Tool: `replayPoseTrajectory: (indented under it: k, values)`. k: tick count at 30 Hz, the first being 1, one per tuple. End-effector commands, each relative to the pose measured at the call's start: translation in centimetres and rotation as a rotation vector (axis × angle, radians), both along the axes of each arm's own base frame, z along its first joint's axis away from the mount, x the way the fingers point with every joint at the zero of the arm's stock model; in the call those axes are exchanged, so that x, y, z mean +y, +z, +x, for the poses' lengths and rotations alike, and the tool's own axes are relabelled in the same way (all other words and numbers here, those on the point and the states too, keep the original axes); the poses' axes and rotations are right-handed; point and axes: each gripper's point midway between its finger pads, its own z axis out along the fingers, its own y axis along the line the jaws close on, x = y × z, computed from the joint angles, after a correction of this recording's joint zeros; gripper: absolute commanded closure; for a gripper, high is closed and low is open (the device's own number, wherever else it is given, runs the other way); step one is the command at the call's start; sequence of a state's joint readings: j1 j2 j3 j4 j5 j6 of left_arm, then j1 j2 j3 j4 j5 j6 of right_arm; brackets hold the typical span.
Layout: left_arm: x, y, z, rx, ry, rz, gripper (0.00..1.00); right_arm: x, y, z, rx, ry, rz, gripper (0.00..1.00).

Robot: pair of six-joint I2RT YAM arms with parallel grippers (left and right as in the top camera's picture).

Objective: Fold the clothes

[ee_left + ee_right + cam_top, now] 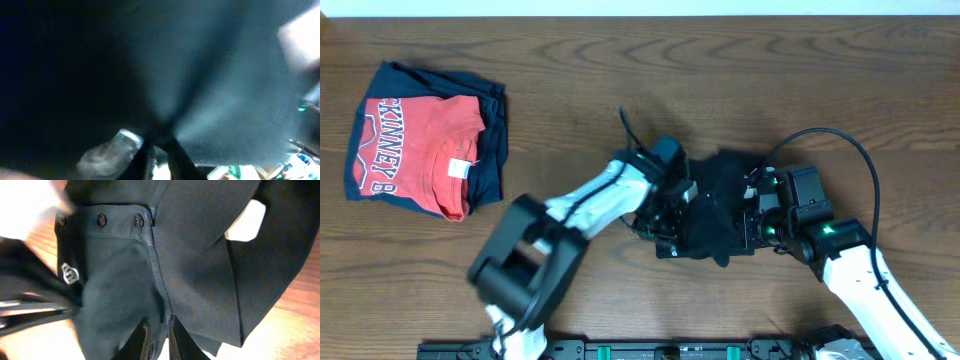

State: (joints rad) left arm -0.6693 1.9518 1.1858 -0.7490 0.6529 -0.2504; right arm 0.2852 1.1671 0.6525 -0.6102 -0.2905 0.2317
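Observation:
The black shirt (715, 205) is bunched in a small heap at the table's middle right, held between both arms. My left gripper (672, 215) is at the heap's left edge; in the left wrist view its fingers (159, 150) are pinched together on dark fabric (210, 75), which fills the blurred frame. My right gripper (752, 222) is at the heap's right edge. In the right wrist view its fingers (159, 332) are shut on a fold of the black shirt (200, 275). Small buttons and a white mark (69, 273) show there.
A red T-shirt with white block letters (415, 150) lies folded on a navy-blue garment (490, 150) at the far left. Bare wooden table (620, 80) lies between that pile and the arms. A black cable (840, 140) loops over the right arm.

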Motion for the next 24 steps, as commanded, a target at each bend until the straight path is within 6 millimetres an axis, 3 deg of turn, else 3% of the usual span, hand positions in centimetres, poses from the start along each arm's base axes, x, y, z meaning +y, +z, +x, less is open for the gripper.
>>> replayPoseTrajectory:
  k: [1, 5, 9, 12, 14, 16, 19, 21, 24]
  values:
    - [1.9, -3.8, -0.8, 0.124, 0.126, 0.186, 0.91, 1.1, 0.2, -0.4, 0.013, 0.066, 0.059, 0.87]
    - [2.3, -4.4, -0.9, 0.176, 0.155, 0.185, 0.92, 1.9, -0.6, -1.1, 0.038, 0.152, 0.07, 0.81]
    - [2.6, -3.4, 0.2, 0.156, 0.184, 0.164, 0.92, 2.3, -2.3, -1.9, 0.1, 0.192, 0.051, 0.75]
    - [2.9, -2.7, 0.9, 0.123, 0.193, 0.153, 0.9, 2.4, -3.6, -2.3, 0.148, 0.205, 0.031, 0.52]
    - [3.2, -2.6, 1.3, 0.09, 0.192, 0.171, 0.88, 2.3, -4.5, -2.1, 0.165, 0.199, 0.016, 0.47]
    - [3.4, -2.7, 1.5, 0.076, 0.19, 0.182, 0.87, 2.2, -5.4, -1.7, 0.175, 0.189, 0.002, 0.59]
    - [3.9, -2.9, 1.6, 0.059, 0.186, 0.209, 0.87, 0.4, -7.2, -0.6, 0.2, 0.062, -0.098, 0.95]
    - [4.2, -3.1, 1.7, 0.048, 0.184, 0.229, 0.87, -1.6, -8.0, 0.1, 0.199, -0.042, -0.19, 0.99]
    - [4.8, -3.2, 1.6, 0.043, 0.179, 0.259, 0.86, -3.6, -7.7, 1.2, 0.164, -0.135, -0.256, 0.99]
